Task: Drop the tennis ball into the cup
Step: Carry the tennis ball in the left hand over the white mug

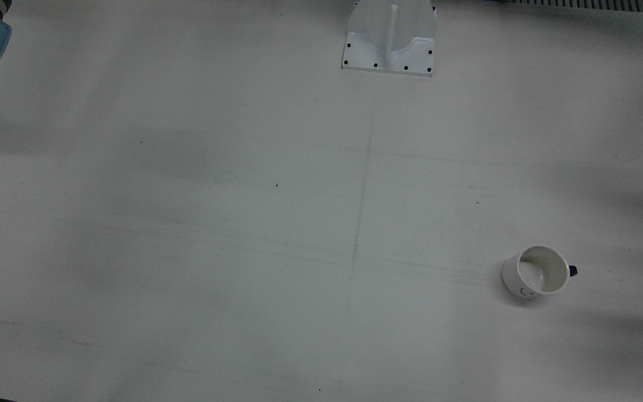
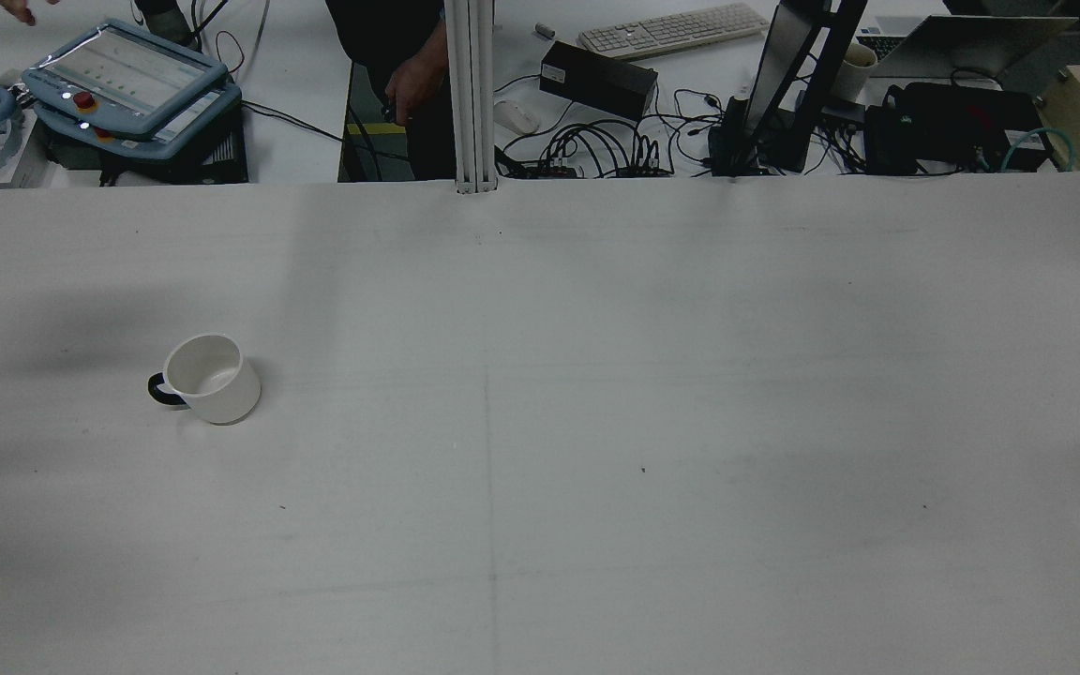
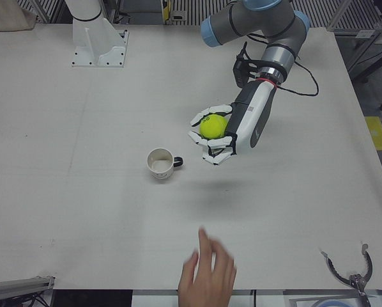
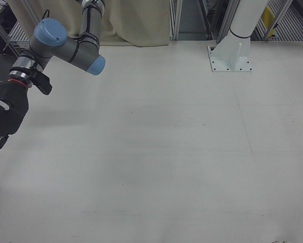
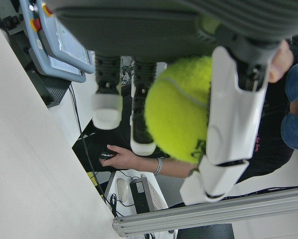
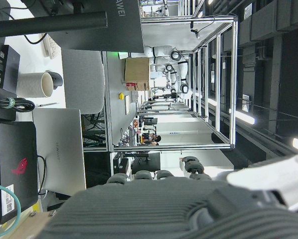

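Left hand (image 3: pixel 220 135): white-tipped fingers were curled around the tennis ball (image 3: pixel 213 126), clamped on it, palm side facing the cup; it hung above the table (image 3: pixel 82 211), up and to the view's right of the cup in the left-front view.
Left hand, close up: in its own camera, a white plastic finger (image 5: pixel 233 124) lay across the ball (image 5: pixel 181 107), and two more padded fingertips sat just beside it.
Right hand (image 4: pixel 2 124): dark, ribbed casing, at the view's left edge of the right-front view, fingers pointing down and partly cut off by the frame; I could not tell how far apart they were, and nothing showed in it.
Tennis ball: bright yellow-green, fuzzy felt, a pale curved seam; dark print on it was too cut off to read.
Cup (image 3: pixel 161 163): white, smooth, round, upright, with a dark handle (image 2: pixel 161 391); it stood alone on the table, on the left arm's half, its inside bare in the rear view.
Table: flat, matte white, faintly scuffed, a thin line down the middle.
Person's hand (image 3: pixel 207 275): reached over the near table edge in the left-front view.
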{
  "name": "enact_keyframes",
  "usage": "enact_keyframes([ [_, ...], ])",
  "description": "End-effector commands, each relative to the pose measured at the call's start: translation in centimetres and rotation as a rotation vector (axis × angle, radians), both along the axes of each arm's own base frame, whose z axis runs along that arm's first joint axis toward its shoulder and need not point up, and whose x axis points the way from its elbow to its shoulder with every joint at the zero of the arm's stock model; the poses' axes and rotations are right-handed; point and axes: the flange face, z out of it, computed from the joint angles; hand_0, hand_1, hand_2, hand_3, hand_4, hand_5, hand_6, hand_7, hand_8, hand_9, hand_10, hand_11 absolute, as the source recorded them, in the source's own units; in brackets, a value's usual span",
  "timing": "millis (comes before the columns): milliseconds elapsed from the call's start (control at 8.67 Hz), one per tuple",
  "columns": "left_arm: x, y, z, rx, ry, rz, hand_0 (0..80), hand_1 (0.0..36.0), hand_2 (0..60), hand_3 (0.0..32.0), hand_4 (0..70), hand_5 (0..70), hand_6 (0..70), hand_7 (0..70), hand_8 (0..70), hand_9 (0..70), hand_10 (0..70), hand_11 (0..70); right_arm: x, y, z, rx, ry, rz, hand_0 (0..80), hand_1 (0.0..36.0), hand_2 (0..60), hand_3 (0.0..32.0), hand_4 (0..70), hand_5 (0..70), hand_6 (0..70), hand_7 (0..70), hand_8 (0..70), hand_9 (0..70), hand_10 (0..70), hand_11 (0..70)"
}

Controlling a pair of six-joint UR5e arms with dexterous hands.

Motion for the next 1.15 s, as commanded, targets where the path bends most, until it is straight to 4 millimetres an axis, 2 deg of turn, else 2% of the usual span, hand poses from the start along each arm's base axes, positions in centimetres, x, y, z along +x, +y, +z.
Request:
enact_keyframes([
  [0, -0.1, 0.1, -0.4, 0.01, 0.002, -0.002, 63.5, 36.0, 60.0, 0.0, 62.6, 23.8, 33.4, 70.0, 64.2, 70.0, 70.0, 70.0, 0.0, -0.1, 0.0, 0.001, 0.0, 0.0, 0.0, 0.0, 0.0, 0.0, 0.0, 0.0, 0.0, 0.0, 0.0, 0.0, 0.0, 0.0],
  [231, 1.1, 0.1, -0.6, 0.038, 0.007, 0.02, 62.5, 36.0, 60.0, 0.0, 63.9, 23.8, 33.6, 70.0, 64.7, 70.0, 70.0, 70.0, 0.0, -0.1, -0.1, 0.002, 0.0, 0.0, 0.0, 0.0, 0.0, 0.0, 0.0, 0.0, 0.0, 0.0, 0.0, 0.0, 0.0, 0.0],
  [577, 9.8, 1.3, -1.3, 0.045, 0.018, 0.178, 61.6, 36.0, 60.0, 0.0, 63.5, 23.8, 33.5, 70.0, 65.0, 70.0, 70.0, 70.0, 0.0, 0.0, 0.0, -0.001, 0.0, 0.0, 0.0, 0.0, 0.0, 0.0, 0.0, 0.0, 0.0, 0.0, 0.0, 0.0, 0.0, 0.0],
  [692, 11.1, 1.6, -1.6, 0.05, 0.02, 0.201, 61.5, 36.0, 60.0, 0.0, 63.8, 23.8, 33.4, 70.0, 65.0, 70.0, 70.0, 70.0, 0.0, -0.1, 0.0, 0.001, 0.0, 0.0, 0.0, 0.0, 0.0, 0.0, 0.0, 0.0, 0.0, 0.0, 0.0, 0.0, 0.0, 0.0],
  [923, 12.2, 1.9, -1.7, 0.052, 0.02, 0.221, 60.7, 36.0, 60.0, 0.0, 64.6, 23.8, 33.6, 70.0, 65.4, 70.0, 70.0, 70.0, 0.0, 0.0, 0.0, -0.001, 0.0, 0.0, 0.0, 0.0, 0.0, 0.0, 0.0, 0.0, 0.0, 0.0, 0.0, 0.0, 0.0, 0.0],
  [1038, 13.4, 1.9, -2.3, 0.057, 0.023, 0.241, 60.6, 36.0, 60.0, 0.0, 65.4, 23.8, 33.6, 70.0, 65.4, 70.0, 70.0, 70.0, 0.0, -0.1, 0.0, 0.001, 0.0, 0.0, 0.0, 0.0, 0.0, 0.0, 0.0, 0.0, 0.0, 0.0, 0.0, 0.0, 0.0, 0.0],
])
